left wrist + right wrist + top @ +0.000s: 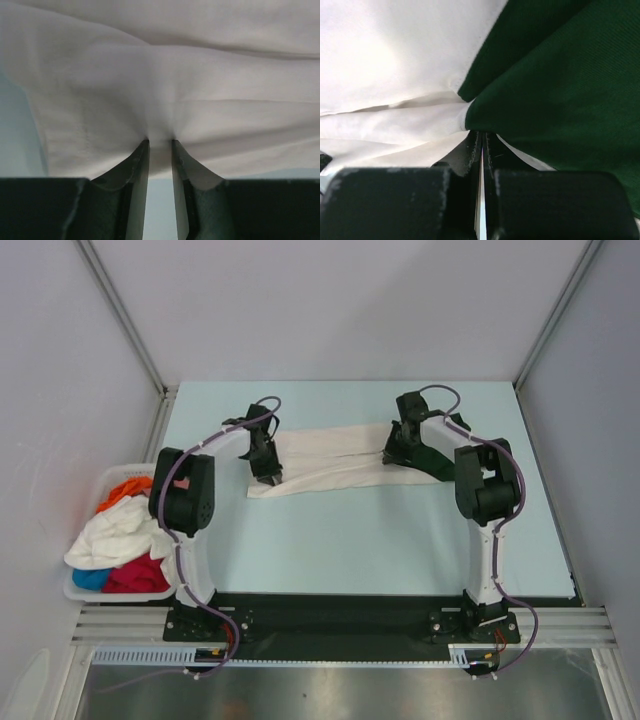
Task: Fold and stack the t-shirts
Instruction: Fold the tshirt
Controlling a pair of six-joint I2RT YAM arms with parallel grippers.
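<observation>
Shirt in hand: we are working the cream-white t-shirt (330,458), which is lying drawn out as a long band across the upper middle of the worktop (350,540), with its dark green sleeve (555,75) at the right end.
Left jaws: we are gripping a bunch of cream cloth at the band's left end. The jaws are standing slightly apart, with the fabric gathered between their tips.
Right jaws: we are pinching them tight on the shirt just where cream cloth meets green sleeve, and a thin sliver of cloth is showing between them.
Done: we are judging this as one lengthwise fold at most, and no folded shirt or stack is showing on the worktop.
Left to do: we are judging the task early. This shirt is needing further folds, and the orange tee (125,490), white tee (115,535), blue tee (90,578) and red tee (140,575) are waiting heaped in the white basket (85,592) at the left edge of the frame.
Edges: the band is lying nearer the worktop's upper edge than its lower one, and its ends are stopping short of both side edges.
Open room: a broad stretch of worktop is lying open below the shirt in the lower middle, flanked by the left arm (185,490) and right arm (485,480). We are judging it enough for folding and stacking.
</observation>
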